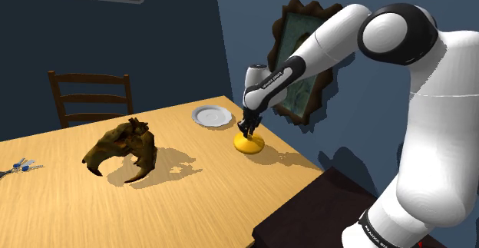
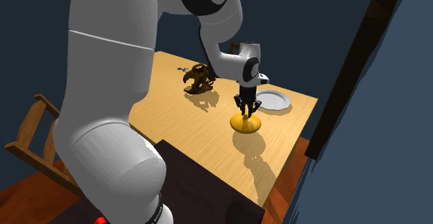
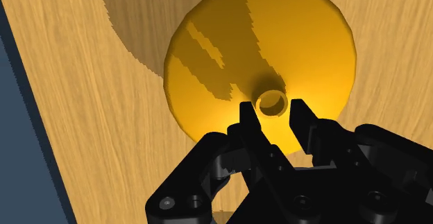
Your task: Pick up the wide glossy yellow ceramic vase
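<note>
The wide glossy yellow vase hangs upright just above the wooden table, near the edge by the dark blue wall. My black gripper points straight down over it. In the wrist view the gripper is closed, and its two fingertips stand on either side of the vase's narrow neck. The fingertips grip the neck from both sides. The vase is held a little above the table.
A white plate lies just beyond the vase. A brown skull-like figure sits mid-table, with a small bluish object farther off. A wooden chair stands behind the table. A framed picture hangs on the wall.
</note>
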Tool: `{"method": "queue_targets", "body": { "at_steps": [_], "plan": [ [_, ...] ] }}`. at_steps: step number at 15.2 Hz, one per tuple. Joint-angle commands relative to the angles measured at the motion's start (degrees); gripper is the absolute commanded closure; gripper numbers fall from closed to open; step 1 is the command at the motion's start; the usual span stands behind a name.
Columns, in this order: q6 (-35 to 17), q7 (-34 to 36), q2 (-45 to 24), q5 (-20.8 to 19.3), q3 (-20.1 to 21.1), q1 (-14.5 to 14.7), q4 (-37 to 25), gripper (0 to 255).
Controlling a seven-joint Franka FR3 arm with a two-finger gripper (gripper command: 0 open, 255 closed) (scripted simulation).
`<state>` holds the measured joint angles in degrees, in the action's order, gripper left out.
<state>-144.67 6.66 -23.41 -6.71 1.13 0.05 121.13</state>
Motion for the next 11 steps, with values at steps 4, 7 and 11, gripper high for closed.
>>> {"method": "queue_targets", "body": {
  "at_steps": [4, 7, 11],
  "plan": [
    [3.20, -0.45, 3.04, 0.44, 0.25, -0.13, -0.18, 255],
    [5.11, -0.71, 4.77, 0.69, 0.37, -0.19, -0.36, 255],
    [6.50, -0.90, 5.96, 0.86, 0.44, -0.23, -0.56, 255]
  ]
}}
